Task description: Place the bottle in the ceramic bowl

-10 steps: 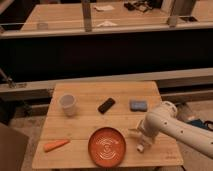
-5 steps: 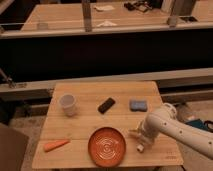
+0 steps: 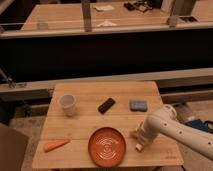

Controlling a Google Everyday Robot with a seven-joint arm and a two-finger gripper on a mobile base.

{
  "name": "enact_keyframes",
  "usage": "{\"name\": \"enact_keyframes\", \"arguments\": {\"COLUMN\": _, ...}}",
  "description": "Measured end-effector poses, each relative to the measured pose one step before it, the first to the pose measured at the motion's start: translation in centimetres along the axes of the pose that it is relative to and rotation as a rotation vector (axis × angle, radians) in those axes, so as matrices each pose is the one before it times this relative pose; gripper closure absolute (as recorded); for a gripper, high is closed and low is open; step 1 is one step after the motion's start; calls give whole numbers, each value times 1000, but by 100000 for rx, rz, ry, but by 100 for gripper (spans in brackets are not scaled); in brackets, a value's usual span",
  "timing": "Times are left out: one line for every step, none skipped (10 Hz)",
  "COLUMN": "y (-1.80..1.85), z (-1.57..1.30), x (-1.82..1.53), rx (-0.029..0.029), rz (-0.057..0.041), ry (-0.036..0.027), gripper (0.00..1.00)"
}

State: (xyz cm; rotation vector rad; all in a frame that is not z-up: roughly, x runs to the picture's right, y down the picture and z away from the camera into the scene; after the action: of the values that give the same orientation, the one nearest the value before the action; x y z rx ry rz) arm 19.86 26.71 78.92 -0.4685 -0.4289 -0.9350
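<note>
The ceramic bowl (image 3: pixel 107 146) is a round orange-red dish with pale rings, at the front middle of the wooden table (image 3: pixel 85 125). My gripper (image 3: pixel 138 139) hangs at the end of the white arm (image 3: pixel 172 127), just right of the bowl's rim and low over the table. A small white object, which looks like the bottle (image 3: pixel 138 146), shows right under the gripper, beside the bowl and not in it. I cannot tell whether it is held or lying on the table.
A white cup (image 3: pixel 68 105) stands at the back left. A black bar (image 3: pixel 105 105) and a blue-grey block (image 3: pixel 138 105) lie at the back. An orange carrot (image 3: pixel 56 145) lies front left. A dark railing and other tables are behind.
The arm has shifted slightly, and the gripper has stayed low just right of the bowl. Nothing else on the table has moved.
</note>
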Motion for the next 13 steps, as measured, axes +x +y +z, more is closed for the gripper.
{"name": "enact_keyframes", "arguments": {"y": -31, "z": 103, "x": -36, "rx": 467, "rz": 548, "ry": -235, "gripper": 43}}
{"name": "enact_keyframes", "arguments": {"y": -81, "z": 160, "x": -47, "rx": 529, "rz": 459, "ry": -301, "gripper": 43}}
{"name": "enact_keyframes", "arguments": {"y": -65, "z": 89, "x": -5, "rx": 288, "rz": 273, "ry": -120, "gripper": 46}}
{"name": "enact_keyframes", "arguments": {"y": -25, "z": 86, "x": -8, "rx": 134, "rz": 317, "ry": -68, "gripper": 54}}
{"name": "enact_keyframes", "arguments": {"y": -350, "z": -310, "x": 448, "rx": 165, "rz": 514, "ry": -70, "gripper": 68}}
{"name": "enact_keyframes", "arguments": {"y": -375, "z": -302, "x": 270, "rx": 104, "rz": -555, "ry": -82, "gripper": 74}}
{"name": "enact_keyframes", "arguments": {"y": -306, "z": -215, "x": 120, "rx": 137, "rz": -575, "ry": -264, "gripper": 80}}
{"name": "enact_keyframes", "arguments": {"y": 48, "z": -93, "x": 122, "rx": 59, "rz": 39, "ry": -43, "gripper": 80}}
{"name": "enact_keyframes", "arguments": {"y": -21, "z": -129, "x": 214, "rx": -43, "rz": -90, "ry": -63, "gripper": 83}}
{"name": "enact_keyframes", "arguments": {"y": -422, "z": -349, "x": 96, "rx": -30, "rz": -621, "ry": -252, "gripper": 86}}
{"name": "enact_keyframes", "arguments": {"y": -446, "z": -371, "x": 62, "rx": -12, "rz": -708, "ry": -201, "gripper": 86}}
{"name": "enact_keyframes", "arguments": {"y": -386, "z": -615, "x": 158, "rx": -79, "rz": -681, "ry": -146, "gripper": 88}}
{"name": "enact_keyframes", "arguments": {"y": -144, "z": -263, "x": 102, "rx": -168, "rz": -629, "ry": -169, "gripper": 93}}
